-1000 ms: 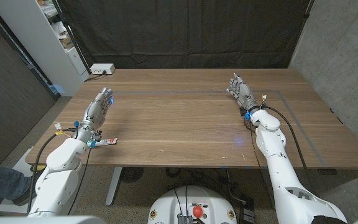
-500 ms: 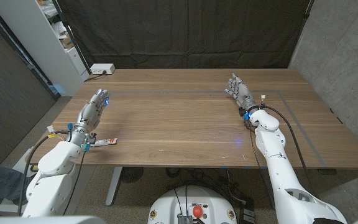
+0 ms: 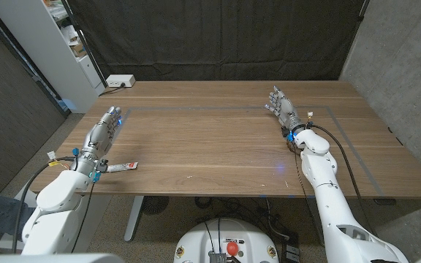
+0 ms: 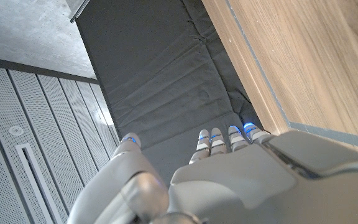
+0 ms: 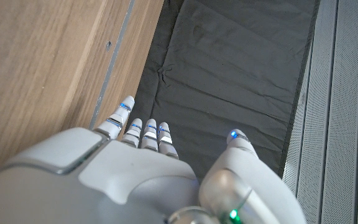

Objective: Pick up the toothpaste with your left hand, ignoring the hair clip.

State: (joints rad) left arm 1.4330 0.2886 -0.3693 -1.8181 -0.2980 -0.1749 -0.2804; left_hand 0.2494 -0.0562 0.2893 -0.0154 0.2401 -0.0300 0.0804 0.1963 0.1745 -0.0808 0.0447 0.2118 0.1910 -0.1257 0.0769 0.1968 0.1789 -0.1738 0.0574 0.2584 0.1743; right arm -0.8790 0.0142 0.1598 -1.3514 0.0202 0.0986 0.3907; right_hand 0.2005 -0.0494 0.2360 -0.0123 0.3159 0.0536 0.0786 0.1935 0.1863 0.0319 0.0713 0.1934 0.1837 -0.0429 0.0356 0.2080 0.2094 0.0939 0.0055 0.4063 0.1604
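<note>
Left hand (image 3: pixel 102 131) drifted toward table's (image 3: pixel 218 139) left edge, fingers apart, empty; right hand (image 3: pixel 282 107) stayed in place, also open and empty.

The tabletop (image 3: pixel 218 139) is smooth brown wood with a matt grain. My arms (image 3: pixel 320 183) wear glossy white plastic; my fingers (image 3: pixel 278 101) look grey, metallic. Behind hangs matt, creased black cloth (image 3: pixel 218 36).

White arms w/ black cables; grey hands (blue-lit fingertips (image 4: pixel 249 128)).
</note>
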